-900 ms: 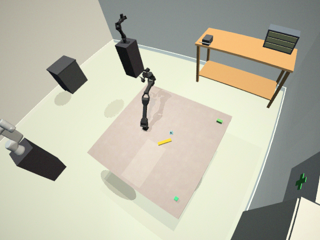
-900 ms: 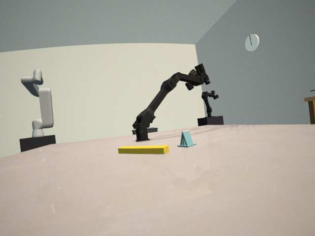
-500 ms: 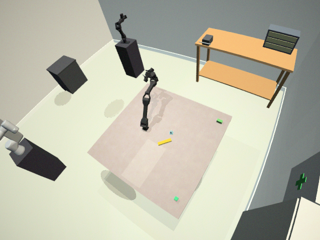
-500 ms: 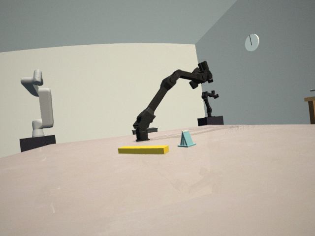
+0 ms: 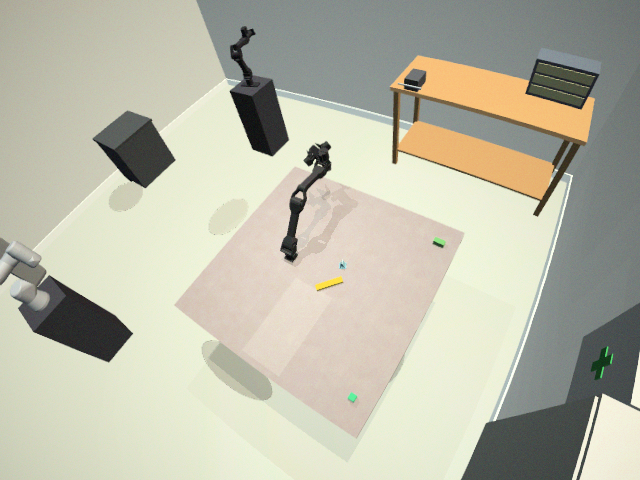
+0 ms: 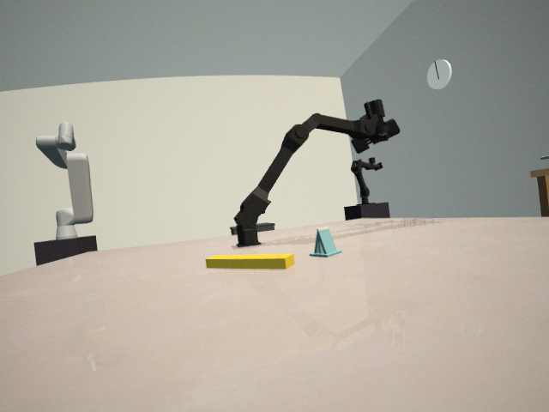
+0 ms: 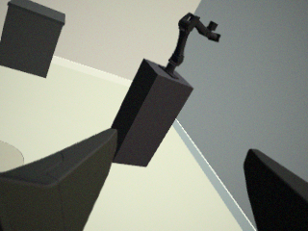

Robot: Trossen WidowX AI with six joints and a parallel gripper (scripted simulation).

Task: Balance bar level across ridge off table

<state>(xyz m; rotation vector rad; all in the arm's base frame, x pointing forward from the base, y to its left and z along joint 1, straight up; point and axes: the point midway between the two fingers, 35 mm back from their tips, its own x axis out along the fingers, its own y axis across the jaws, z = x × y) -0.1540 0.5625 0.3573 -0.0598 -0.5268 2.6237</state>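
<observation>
The black arm (image 5: 296, 206) (image 6: 283, 154) leans up and out from its base, elbow bent behind and below the claw. That gripper (image 7: 182, 147) hangs high at the far end, its two fingers parted, with nothing between them that I can see.

1 yellow bar (image 5: 329, 283) (image 6: 248, 262) lies flat on the table near the upright light-blue ridge (image 5: 342, 265) (image 6: 326, 243), apart from it.

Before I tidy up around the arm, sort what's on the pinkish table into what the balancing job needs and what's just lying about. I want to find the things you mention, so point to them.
Needed for the job:
- yellow bar (image 5: 329, 283) (image 6: 248, 261)
- light-blue ridge (image 5: 342, 265) (image 6: 327, 243)
- black arm's fingers

Just lying about:
- bright green block (image 5: 438, 241) near one corner
- small teal-green block (image 5: 352, 397) near another corner
</observation>
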